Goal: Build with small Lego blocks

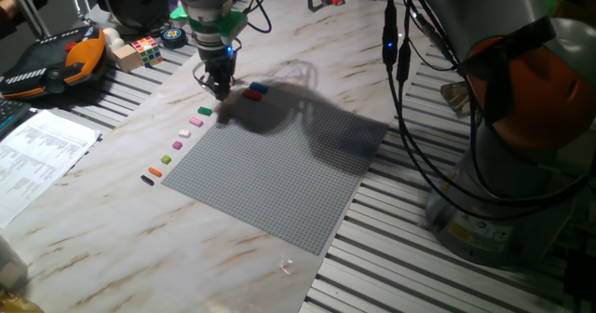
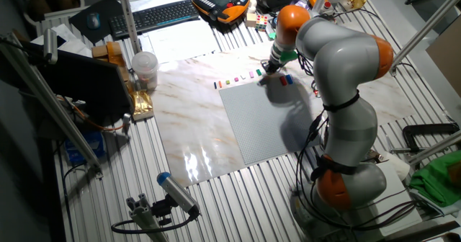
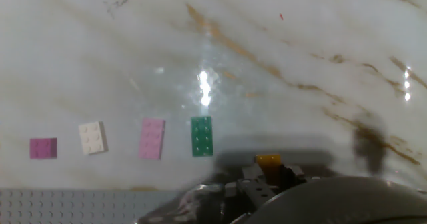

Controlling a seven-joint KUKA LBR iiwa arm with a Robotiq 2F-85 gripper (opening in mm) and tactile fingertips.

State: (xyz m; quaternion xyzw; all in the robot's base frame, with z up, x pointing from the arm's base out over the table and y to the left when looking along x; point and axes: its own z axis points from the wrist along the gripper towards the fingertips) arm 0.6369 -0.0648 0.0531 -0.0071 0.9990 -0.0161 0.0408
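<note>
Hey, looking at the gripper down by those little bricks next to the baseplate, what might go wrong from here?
1. The gripper is low over a yellow brick that the hand view mostly hides, so a grasp may miss or flick it.
2. The green brick lies close beside, so the fingers might nudge it.
3. The grey baseplate edge is near; a sideways move could catch it.

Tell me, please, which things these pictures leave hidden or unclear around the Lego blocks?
- Fingers: in the hand view, cut off by the bottom edge behind the blurred gripper body; where they grip the yellow block is unclear.
- Yellow block: hand view, partly hidden by the gripper; whether it is held straight is unclear.
- Orange and black blocks: both fixed views, too small for studs.
</note>
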